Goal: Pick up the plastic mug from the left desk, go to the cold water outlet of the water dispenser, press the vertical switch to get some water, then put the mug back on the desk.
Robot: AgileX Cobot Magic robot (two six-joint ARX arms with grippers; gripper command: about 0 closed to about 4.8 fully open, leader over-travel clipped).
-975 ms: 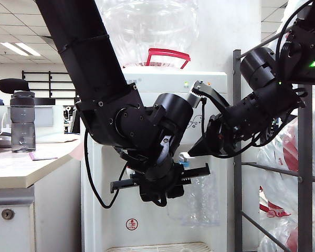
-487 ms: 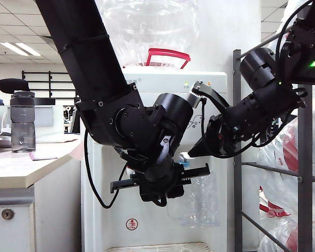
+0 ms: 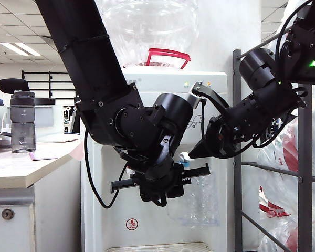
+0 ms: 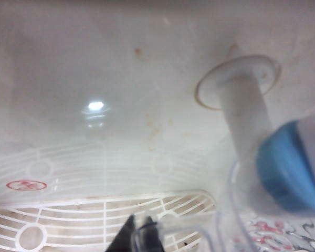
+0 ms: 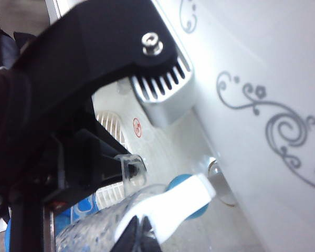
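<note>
Landmark: the cold water outlet point(image 3: 185, 160), the blue-banded tap on the front of the water dispenser point(image 3: 168, 84); every place below is being given from it.

Plastic mug point(image 3: 199, 202): it is hanging directly beneath the outlet, mouth up under the spout, well above the drip grille point(image 4: 68, 226); it is not on the left desk point(image 3: 21, 168), which is lying off to the left of the dispenser.

Left gripper point(image 3: 160, 184): it is sitting just beside and slightly below the outlet, clenched on the mug; its fingers seem to be pinching the handle, though the contact is largely hidden.

Right gripper point(image 3: 191, 153): it is reaching in from the right, its fingertips ending at the vertical switch point(image 5: 170, 207) on top of the outlet; the jaws are shut and holding nothing.

Switch contact: the tip appears to be touching the lever, but whether water is flowing cannot be told.

Handling: the mug is looking thin-walled, light and somewhat flexible, with a dimpled wall giving some purchase; it will be getting heavier and more prone to tilting as it fills.

Best hold: a firm pinch on the handle is probably serving best, keeping the mug level.
</note>
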